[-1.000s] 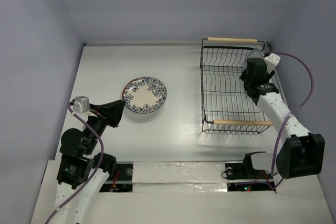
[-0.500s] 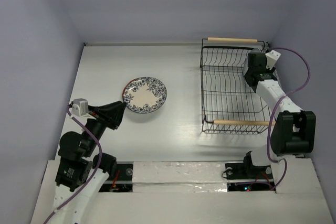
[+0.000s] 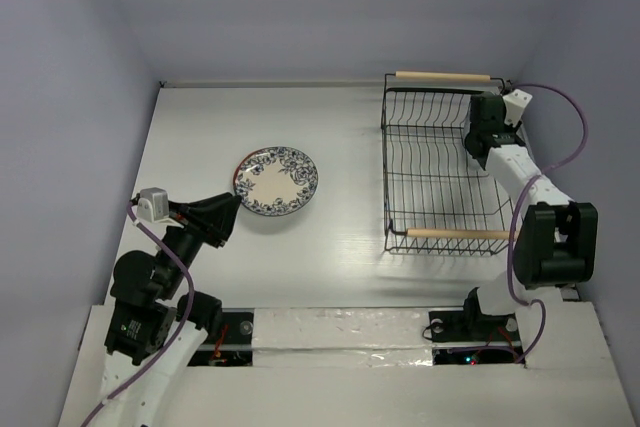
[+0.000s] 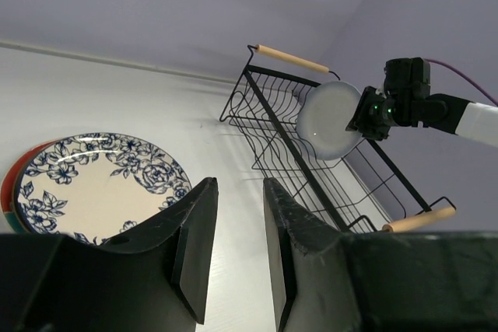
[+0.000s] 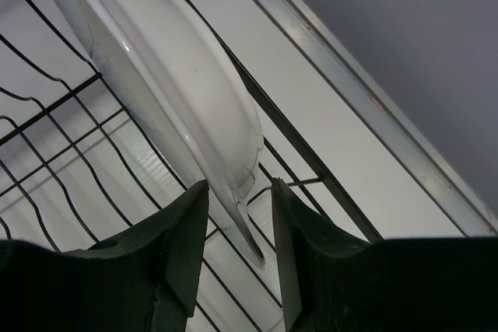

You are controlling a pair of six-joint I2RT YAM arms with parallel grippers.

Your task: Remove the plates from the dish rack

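The black wire dish rack (image 3: 440,172) with wooden handles stands at the right. A pale plate (image 5: 175,87) stands on edge at its far right end, and it also shows as the same plate (image 4: 328,120) in the left wrist view. My right gripper (image 5: 240,186) is open, its fingers straddling that plate's lower rim with a gap on each side. From above, my right gripper (image 3: 480,142) covers the plate. On the table to the left lies a stack of plates (image 3: 277,181), with a blue-flowered one (image 4: 93,180) on top and a red edge (image 4: 8,192) beneath. My left gripper (image 4: 239,184) hovers near that stack, slightly open and empty.
The rack's near wooden handle (image 3: 462,234) and far handle (image 3: 442,75) cross its short ends. Grey walls close in at the back and both sides. The right arm's cable (image 3: 570,137) loops beside the rack.
My right gripper has moved farther back over the rack's far right end and its jaws have narrowed round the plate's rim. The left gripper looks unchanged.
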